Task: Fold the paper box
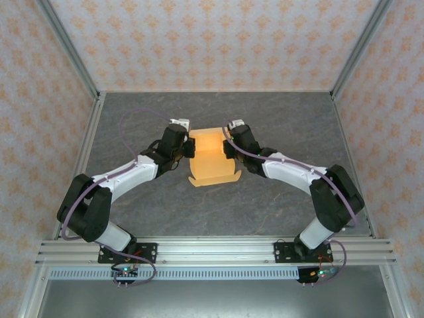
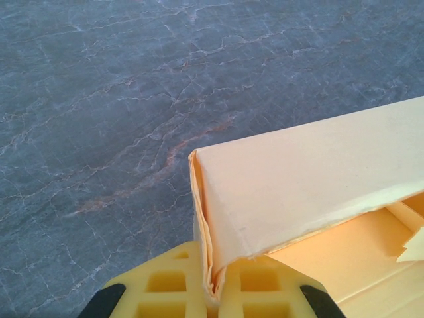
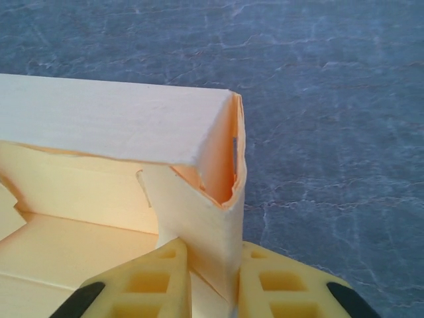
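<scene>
Left claw (image 2: 213, 291) pinches the paper box (image 1: 212, 160); right claw is part open around its wall.

From above and behind, the top camera takes in the whole table (image 1: 265, 119). Wrist cameras sit close, seemingly at opposite ends of one box (image 1: 212, 162).

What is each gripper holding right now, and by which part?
Only the left gripper holds the paper box. The left gripper pinches its left side wall near a corner; the right gripper is part open around the folded right side wall near a corner.
</scene>
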`<state>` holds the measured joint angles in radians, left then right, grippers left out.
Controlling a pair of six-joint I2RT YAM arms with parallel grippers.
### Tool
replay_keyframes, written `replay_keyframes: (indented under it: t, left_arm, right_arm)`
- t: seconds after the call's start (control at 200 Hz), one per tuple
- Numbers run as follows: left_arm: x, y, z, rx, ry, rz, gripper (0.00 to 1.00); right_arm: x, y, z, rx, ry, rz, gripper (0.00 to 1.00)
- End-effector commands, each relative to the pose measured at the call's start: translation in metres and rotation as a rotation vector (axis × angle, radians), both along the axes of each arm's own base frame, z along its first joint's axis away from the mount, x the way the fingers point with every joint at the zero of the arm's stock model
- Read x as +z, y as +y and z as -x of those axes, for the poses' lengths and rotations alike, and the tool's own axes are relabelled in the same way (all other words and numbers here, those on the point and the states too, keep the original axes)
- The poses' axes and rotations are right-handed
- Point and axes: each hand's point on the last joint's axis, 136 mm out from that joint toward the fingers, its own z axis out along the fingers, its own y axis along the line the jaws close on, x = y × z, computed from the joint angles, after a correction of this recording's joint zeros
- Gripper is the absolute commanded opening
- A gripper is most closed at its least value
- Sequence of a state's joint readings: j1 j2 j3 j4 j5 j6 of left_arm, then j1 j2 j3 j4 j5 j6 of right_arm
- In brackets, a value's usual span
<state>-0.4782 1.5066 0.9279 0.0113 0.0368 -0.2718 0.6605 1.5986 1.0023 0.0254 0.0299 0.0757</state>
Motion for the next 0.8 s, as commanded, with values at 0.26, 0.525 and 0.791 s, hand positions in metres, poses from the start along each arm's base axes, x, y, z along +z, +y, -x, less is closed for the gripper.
replay_keyframes:
  t: [0.26, 0.525, 0.791]
  left_arm:
    - [0.025, -0.016, -0.001, -0.043, -0.046, 0.042, 0.0]
    - [0.029, -0.014, 0.001, -0.04, -0.055, 0.035, 0.0]
    - [0.034, -0.014, 0.002, -0.04, -0.062, 0.038, 0.0]
  right_arm:
    - [0.014, 0.008, -0.004, 0.082, 0.0, -0.09, 0.37]
    - [0.006, 0.007, 0.005, 0.232, 0.054, -0.183, 0.38]
    - [0.004, -0.002, 0.015, 0.359, 0.084, -0.23, 0.46]
